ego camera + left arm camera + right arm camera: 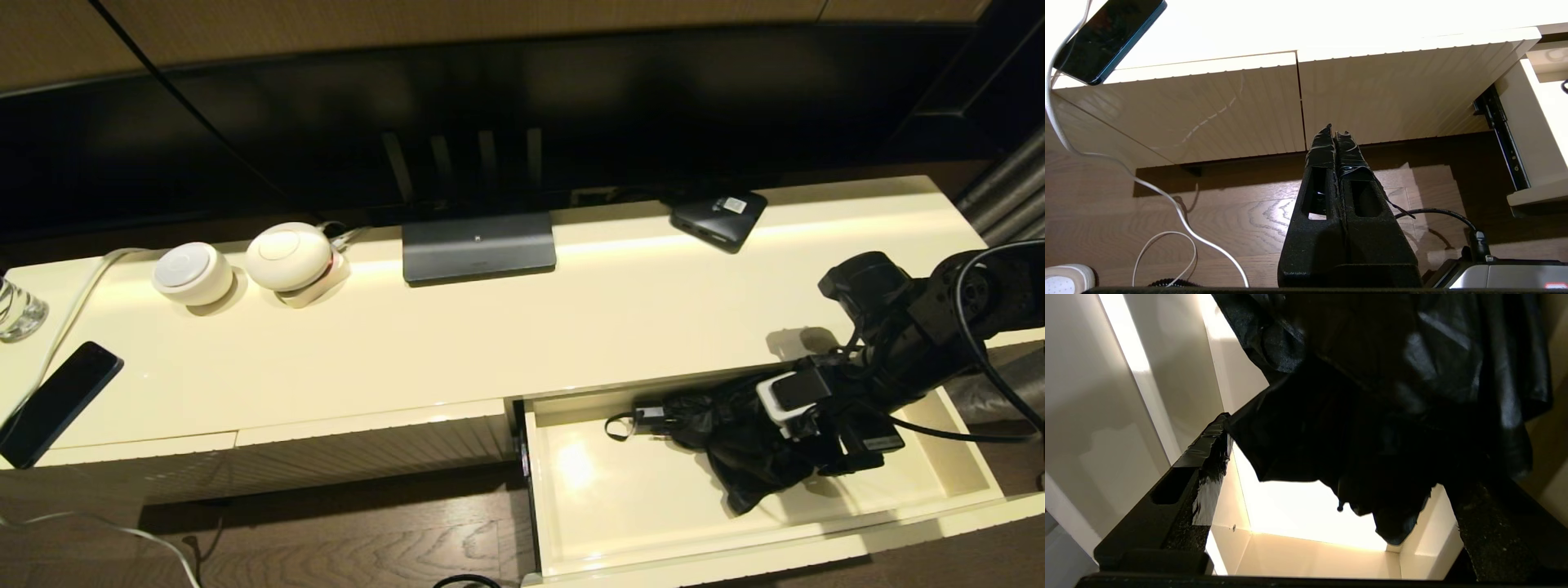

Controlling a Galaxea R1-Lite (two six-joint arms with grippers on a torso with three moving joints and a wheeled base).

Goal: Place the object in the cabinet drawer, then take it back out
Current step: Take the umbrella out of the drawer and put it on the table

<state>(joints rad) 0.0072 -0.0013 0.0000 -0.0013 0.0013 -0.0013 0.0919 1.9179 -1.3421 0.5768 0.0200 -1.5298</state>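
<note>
Head view, glossy crumpled black umbrella in open drawer, right tool spread wide around it

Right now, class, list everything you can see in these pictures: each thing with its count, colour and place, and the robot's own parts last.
umbrella: one, black, lying in the open drawer
drawer: one, cream, pulled out at the cabinet's right
cabinet: one, cream, ribbed fronts
screen stand: one, dark grey, cabinet top, rear middle
round devices: two, white, rear left
flat box: one, black with white label, rear right
phone: one, dark, left front edge
glass: one, clear, far left
cable: white, trailing to the floor
left gripper: black, shut, parked before the closed fronts
right gripper: black, open astride the umbrella in the drawer
</note>
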